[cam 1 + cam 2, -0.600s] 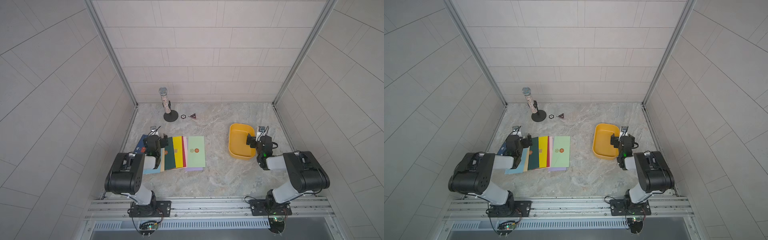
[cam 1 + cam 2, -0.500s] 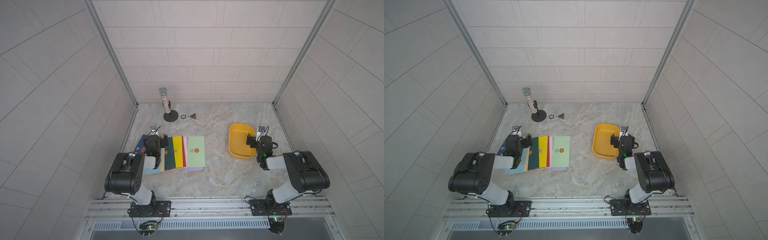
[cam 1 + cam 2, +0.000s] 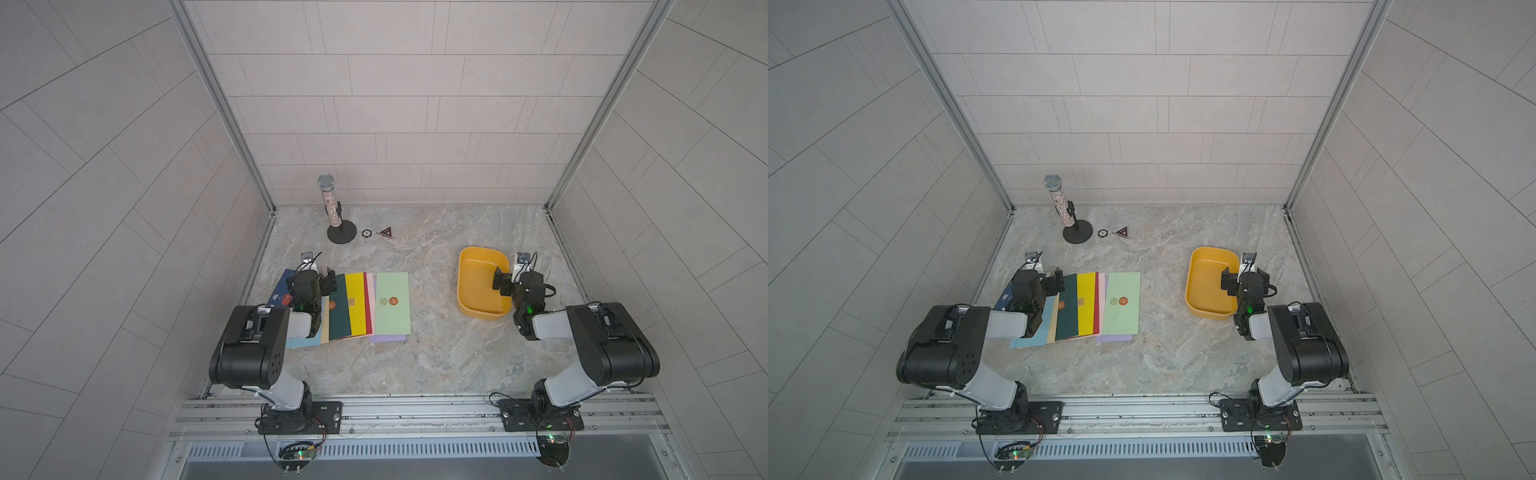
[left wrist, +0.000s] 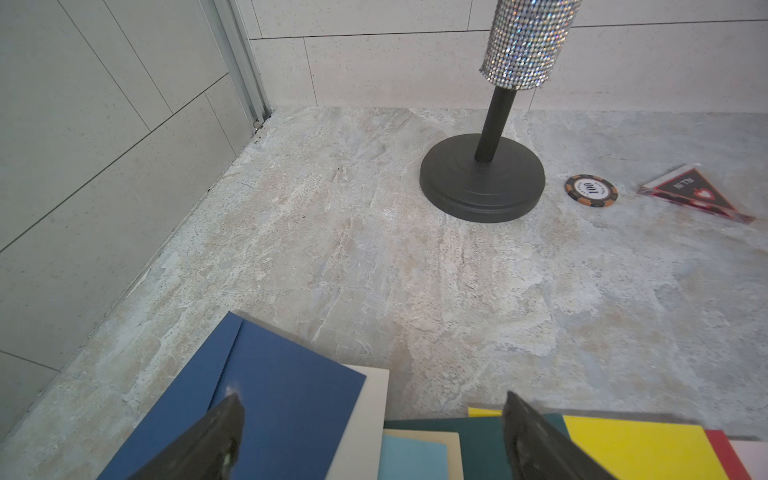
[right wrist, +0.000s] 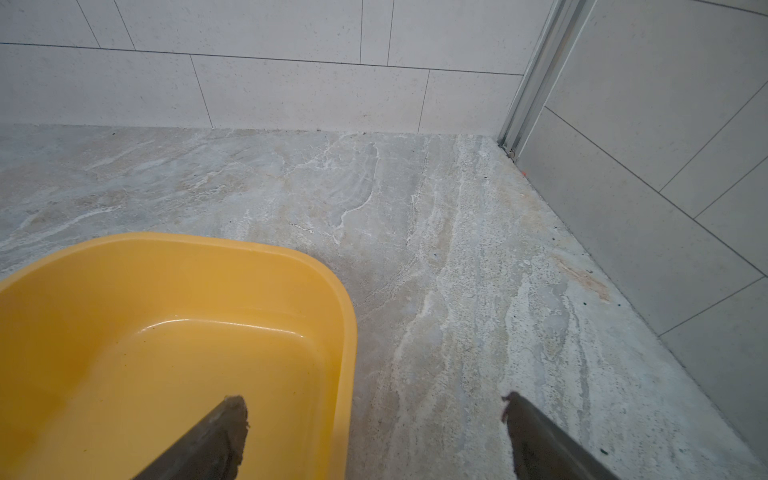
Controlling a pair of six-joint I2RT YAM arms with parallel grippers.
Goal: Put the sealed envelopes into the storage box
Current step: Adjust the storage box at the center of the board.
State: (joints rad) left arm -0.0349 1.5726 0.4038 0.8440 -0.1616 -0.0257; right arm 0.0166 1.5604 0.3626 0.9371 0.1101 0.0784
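Note:
Several sealed envelopes (image 3: 392, 303) lie fanned and overlapping on the marble table in both top views, from navy on the left through dark green (image 3: 1068, 307) and yellow to light green on the right. My left gripper (image 3: 311, 277) hovers open over the fan's left end. In the left wrist view the left gripper (image 4: 372, 399) has one finger above the navy envelope (image 4: 282, 399) and the other above the dark green one. The mustard-yellow storage box (image 3: 482, 250) stands empty at the right. My right gripper (image 5: 372, 400) is open and straddles the storage box's rim (image 5: 349, 332).
A glittery microphone on a black round stand (image 3: 341, 232) is at the back left, with a black poker chip (image 3: 366, 233) and a triangular badge (image 3: 385, 232) beside it. Tiled walls close in the left, right and back sides.

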